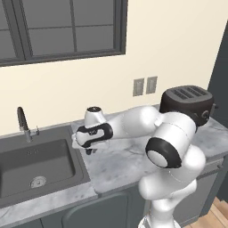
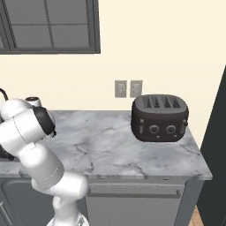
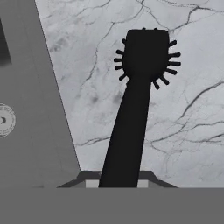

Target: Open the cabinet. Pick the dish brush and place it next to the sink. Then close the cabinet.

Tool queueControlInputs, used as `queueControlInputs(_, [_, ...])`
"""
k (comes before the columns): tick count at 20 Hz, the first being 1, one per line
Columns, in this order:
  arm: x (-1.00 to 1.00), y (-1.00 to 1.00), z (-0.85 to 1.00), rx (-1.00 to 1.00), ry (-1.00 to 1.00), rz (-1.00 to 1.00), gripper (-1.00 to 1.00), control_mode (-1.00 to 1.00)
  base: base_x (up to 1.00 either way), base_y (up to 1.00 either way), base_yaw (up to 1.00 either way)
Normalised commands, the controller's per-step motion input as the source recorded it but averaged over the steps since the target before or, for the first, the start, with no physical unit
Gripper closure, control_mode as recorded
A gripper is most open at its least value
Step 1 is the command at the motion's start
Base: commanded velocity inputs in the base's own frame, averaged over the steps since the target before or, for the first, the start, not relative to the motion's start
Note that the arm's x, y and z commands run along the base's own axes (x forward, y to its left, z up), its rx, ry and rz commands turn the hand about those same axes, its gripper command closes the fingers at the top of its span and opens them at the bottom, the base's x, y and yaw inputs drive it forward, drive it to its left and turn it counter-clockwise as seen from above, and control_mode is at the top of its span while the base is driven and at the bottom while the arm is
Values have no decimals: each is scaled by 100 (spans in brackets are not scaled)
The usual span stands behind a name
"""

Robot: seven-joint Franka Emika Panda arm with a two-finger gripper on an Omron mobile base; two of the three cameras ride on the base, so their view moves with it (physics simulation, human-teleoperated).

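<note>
Brush, all black, hangs over a grey marble counter just right of a dark sink under a window. Gripper is nearly closed, pinching the brush handle. A black toaster sits far right by the wall; bare marble lies between it and the sink rim.

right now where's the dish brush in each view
Left base view: just a dark bit under the gripper, right of the sink.
Right base view: cannot make it out.
Hand view: dish brush centre, handle in the shut gripper, head over the marble counter.
Shared landmark: sink.
</note>
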Motion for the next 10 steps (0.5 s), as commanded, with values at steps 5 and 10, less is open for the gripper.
queueControlInputs(5, [0,-18,-7,-2,0,3,100,-100,0,0,0])
queueControlInputs(10, [0,-36,-6,0,0,24,100,-100,0,0,0])
